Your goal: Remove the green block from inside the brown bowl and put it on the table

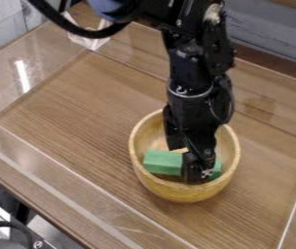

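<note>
Pincer (197, 167) spread over the green block (164, 162), which lies inside the wooden bowl (145, 178), toward its seven o'clock. I judge the block light, stiff, perhaps slick; I'd squeeze its long sides near the middle.

The arm (197, 63) is black nearly all over, with a dull, matte finish broken by small glossy highlights. It is built of chunky, blocky segments with angular edges and uneven outlines. A smooth, thick black cable (50, 12) curves out from its upper left side. The gripper (197, 156) is black as well, narrower than the segments above it, with jagged-looking dark parts; its finer details are perhaps small joints or screws, too blurred to tell.
</note>
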Motion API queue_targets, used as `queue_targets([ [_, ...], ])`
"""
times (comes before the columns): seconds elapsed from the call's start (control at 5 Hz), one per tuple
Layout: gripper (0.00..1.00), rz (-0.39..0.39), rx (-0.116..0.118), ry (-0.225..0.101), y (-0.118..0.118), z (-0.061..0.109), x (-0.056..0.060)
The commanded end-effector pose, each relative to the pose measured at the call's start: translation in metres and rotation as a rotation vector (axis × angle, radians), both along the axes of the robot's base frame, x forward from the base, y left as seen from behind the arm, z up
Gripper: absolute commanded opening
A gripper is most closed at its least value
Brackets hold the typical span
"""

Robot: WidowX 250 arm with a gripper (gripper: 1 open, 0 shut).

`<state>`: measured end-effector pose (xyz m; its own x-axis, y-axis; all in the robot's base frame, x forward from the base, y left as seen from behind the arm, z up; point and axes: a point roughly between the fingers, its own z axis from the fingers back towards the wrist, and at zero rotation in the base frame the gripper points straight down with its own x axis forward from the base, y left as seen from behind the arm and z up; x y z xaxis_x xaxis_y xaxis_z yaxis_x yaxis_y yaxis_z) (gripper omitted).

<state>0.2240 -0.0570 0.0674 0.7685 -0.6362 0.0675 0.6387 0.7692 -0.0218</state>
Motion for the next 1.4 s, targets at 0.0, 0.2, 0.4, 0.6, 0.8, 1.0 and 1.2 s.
queue_targets([
  [0.0, 1.0, -0.012, -0.005, -0.039, -0.001, -0.001, 0.005],
  [0.2, 1.0, -0.019, -0.002, -0.042, 0.0, -0.01, 0.006],
  [0.4, 1.0, -0.014, 0.0, -0.042, 0.0, -0.017, 0.007],
  [0.6, 0.0, -0.009, -0.004, -0.039, -0.001, -0.02, 0.007],
  [0.8, 0.0, -0.002, -0.011, -0.034, -0.001, -0.02, 0.006],
  [1.0, 0.0, 0.005, -0.018, -0.025, -0.001, -0.019, 0.006],
  [1.2, 0.0, 0.016, -0.025, -0.013, 0.0, -0.017, 0.004],
])
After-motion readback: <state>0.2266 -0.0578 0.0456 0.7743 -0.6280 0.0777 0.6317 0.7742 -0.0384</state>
